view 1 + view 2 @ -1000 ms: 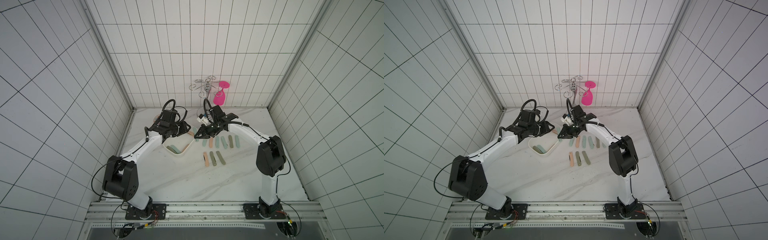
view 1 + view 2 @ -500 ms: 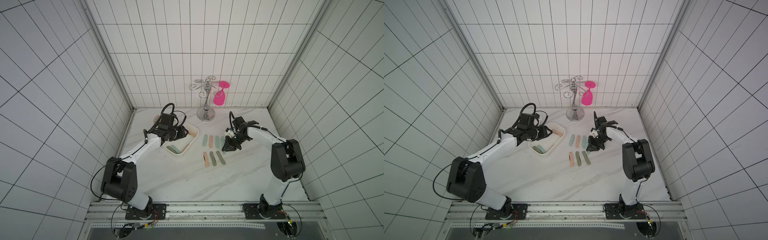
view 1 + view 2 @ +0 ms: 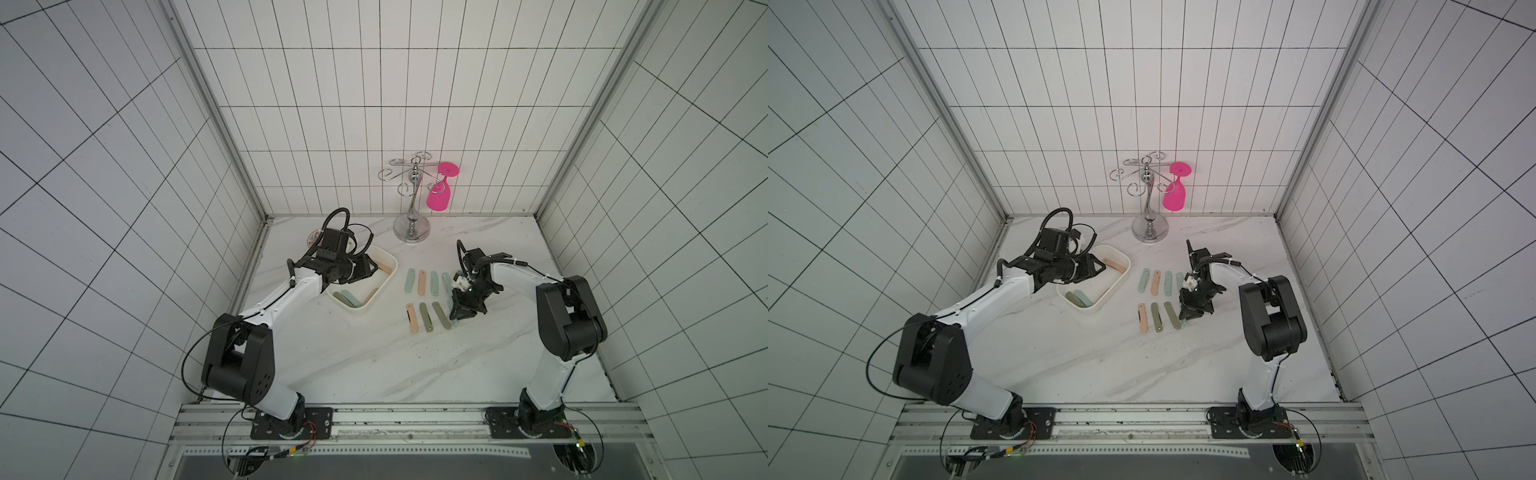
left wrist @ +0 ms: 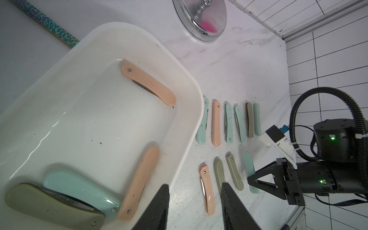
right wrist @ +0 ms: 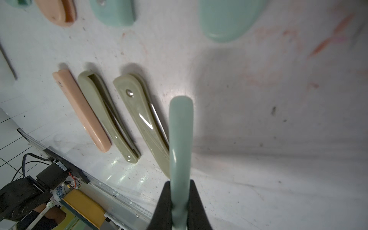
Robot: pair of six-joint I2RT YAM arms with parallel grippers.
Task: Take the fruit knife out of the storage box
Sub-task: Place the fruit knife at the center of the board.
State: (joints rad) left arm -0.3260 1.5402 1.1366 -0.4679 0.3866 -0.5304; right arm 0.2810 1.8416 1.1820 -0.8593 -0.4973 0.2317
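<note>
The white storage box [image 3: 362, 309] [image 3: 1100, 306] [image 4: 143, 37] lies left of the table's middle. It holds several folded fruit knives: two peach [image 4: 148, 87] [image 4: 139, 183], one mint [image 4: 79, 187] and one olive [image 4: 49, 207]. My left gripper [image 3: 372, 268] [image 3: 1100, 266] [image 4: 195, 187] hovers over the box's right part, open and empty. My right gripper [image 3: 457, 322] [image 3: 1187, 313] [image 5: 180, 182] is shut on a mint fruit knife [image 5: 181, 129] [image 4: 250, 171]. It holds this knife low over the table, right of an olive knife [image 5: 139, 119] in the front row.
Several folded knives lie in two rows on the marble table [image 3: 374, 365], right of the box. A silver cup rack [image 3: 411, 226] with a hanging pink glass [image 3: 439, 197] stands at the back. A patterned object [image 3: 313, 237] sits behind my left wrist. Tiled walls close three sides.
My right gripper has carried the mint knife from the box's right end over the back row to the front row's right end. My left gripper stays over the box.
</note>
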